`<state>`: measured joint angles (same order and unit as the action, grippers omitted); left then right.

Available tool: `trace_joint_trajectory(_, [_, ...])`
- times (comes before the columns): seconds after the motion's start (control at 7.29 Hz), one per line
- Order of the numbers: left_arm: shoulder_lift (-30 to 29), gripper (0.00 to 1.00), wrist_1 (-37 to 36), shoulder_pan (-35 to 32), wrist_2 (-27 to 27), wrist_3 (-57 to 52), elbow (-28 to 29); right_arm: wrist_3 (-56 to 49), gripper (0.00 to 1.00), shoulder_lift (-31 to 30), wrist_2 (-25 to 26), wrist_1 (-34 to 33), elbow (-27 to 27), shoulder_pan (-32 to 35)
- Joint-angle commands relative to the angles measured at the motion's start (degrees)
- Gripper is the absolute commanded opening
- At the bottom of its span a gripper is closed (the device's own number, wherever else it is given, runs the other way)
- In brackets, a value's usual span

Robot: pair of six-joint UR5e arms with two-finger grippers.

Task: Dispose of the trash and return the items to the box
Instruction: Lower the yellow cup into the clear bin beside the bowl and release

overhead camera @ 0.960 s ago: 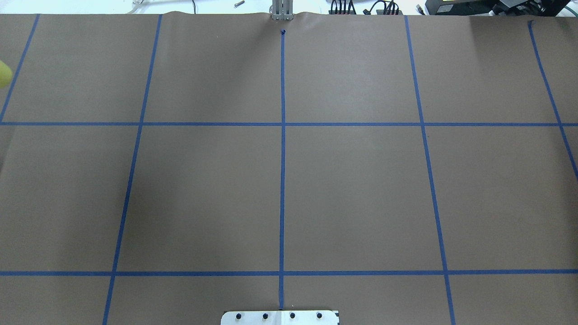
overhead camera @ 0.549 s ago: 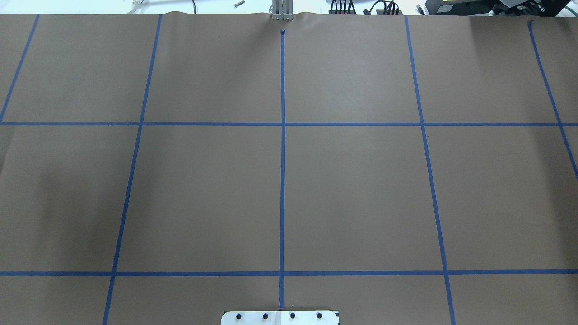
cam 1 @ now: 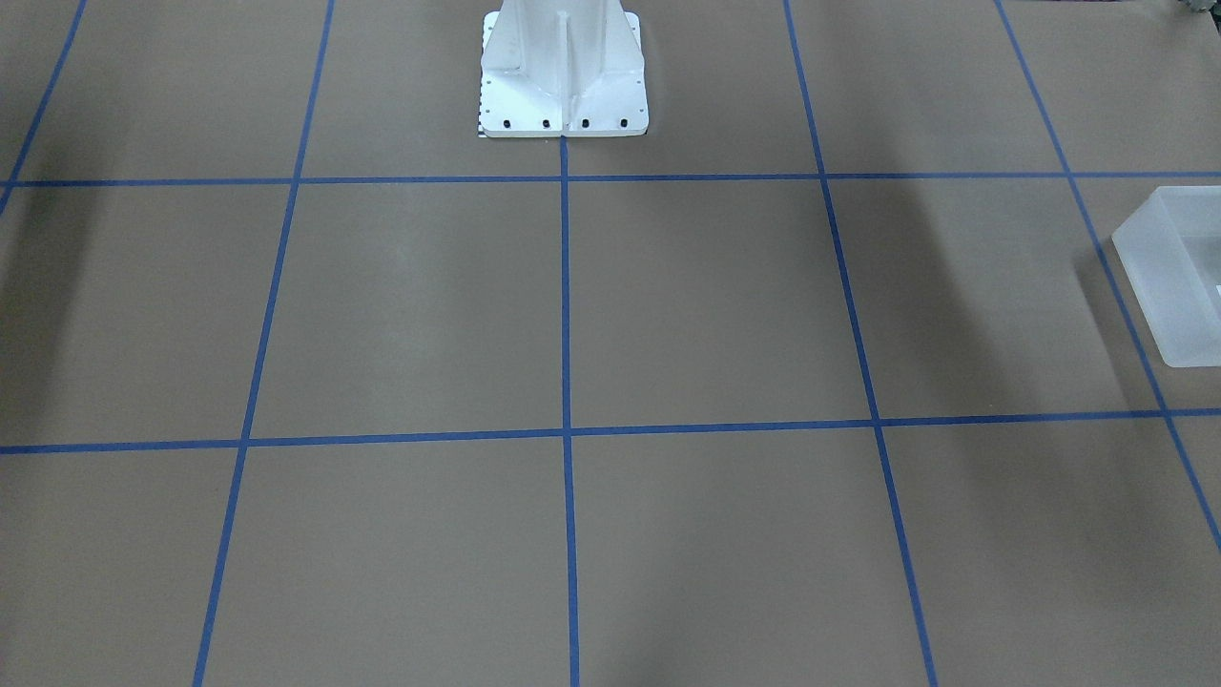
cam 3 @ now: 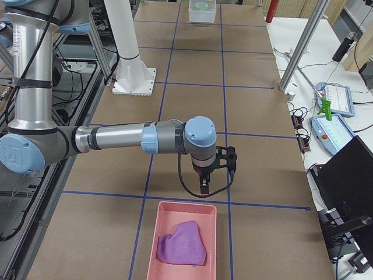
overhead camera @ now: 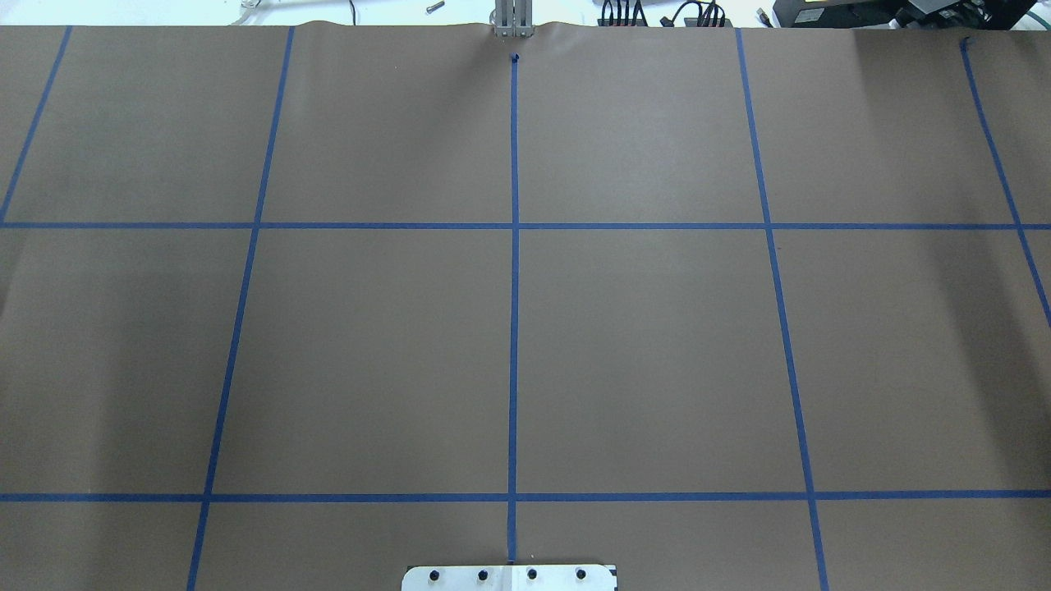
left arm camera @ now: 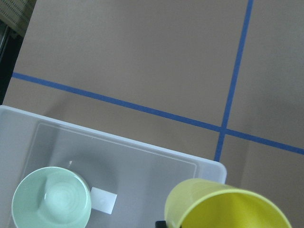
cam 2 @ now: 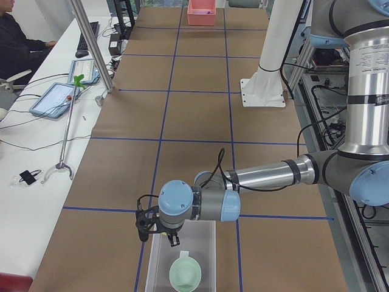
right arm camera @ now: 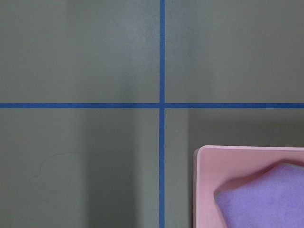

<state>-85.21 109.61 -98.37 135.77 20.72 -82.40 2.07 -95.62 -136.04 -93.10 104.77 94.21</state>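
the small bright yellow plastic cup (left arm camera: 228, 209) shows at a corner of the frosted translucent rectangular box (left arm camera: 133, 175), mouth and long axis toward the left wrist lens (pale mint round bowl (left arm camera: 51, 197) inside, mouth up); the left gripper (cam 2: 172, 239) stands nearly closed; cannot tell how wide the right gripper (cam 3: 203, 188) stands.

Brown paper table (overhead camera: 640, 353) gridded with blue tape (overhead camera: 513, 328).

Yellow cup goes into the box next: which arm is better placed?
Left. The yellow cup sits close under its wrist camera, over a corner of the box, bowl already inside. The right gripper hangs by the pink tray at the table's other end.
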Motion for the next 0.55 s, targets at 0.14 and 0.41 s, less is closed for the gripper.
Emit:
trace_joint_trajectory(0.14, [2.94, 0.00, 10.10, 6.41, 0.28, 8.71, 2.69, 1.97, 1.00, -0.09, -0.01, 0.20, 0.79, -1.57])
trace_joint_trajectory(0.41, [4.17, 0.00, 10.37, 11.25, 0.37, 9.25, 2.69, 1.97, 1.00, -0.09, -0.01, 0.20, 0.97, -1.66])
